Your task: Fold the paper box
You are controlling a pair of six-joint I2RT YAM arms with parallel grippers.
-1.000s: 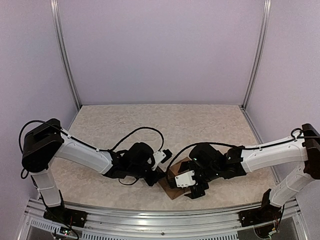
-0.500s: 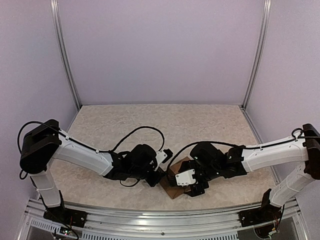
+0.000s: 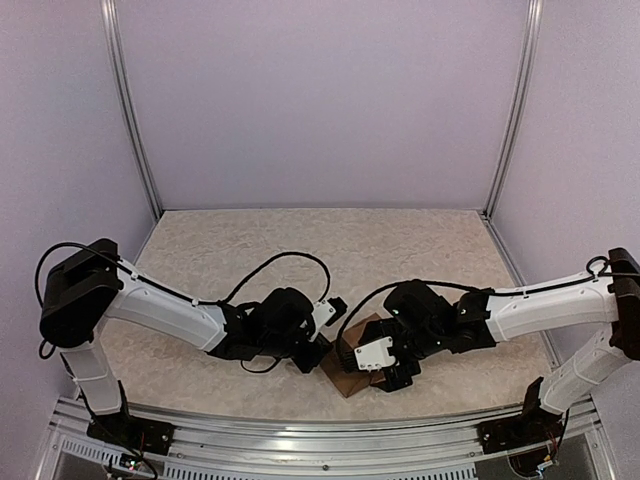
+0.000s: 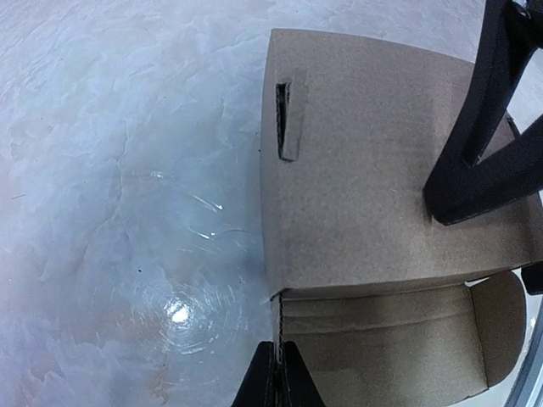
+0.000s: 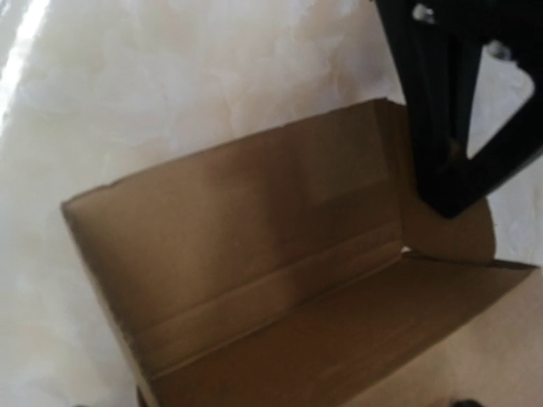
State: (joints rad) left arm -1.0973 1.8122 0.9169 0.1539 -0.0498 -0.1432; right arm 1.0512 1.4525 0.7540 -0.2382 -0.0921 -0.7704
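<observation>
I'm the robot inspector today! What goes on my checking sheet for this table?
Surface: mottled beige table, with a shiny glare spot in the left wrist view.
Job's things: brown paper box, partly folded, one side open, a slot cut in its top panel.
Clutter: nothing seen.
Grippers: left gripper shut, apparently pinching the box's wall edge; right gripper open, one finger resting on the box's panel.
Cables: black cables loop above both arms, off the box.
Surroundings: lilac walls; metal rail along the near edge.

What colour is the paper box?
The paper box is plain brown; the left wrist view shows it best.
</observation>
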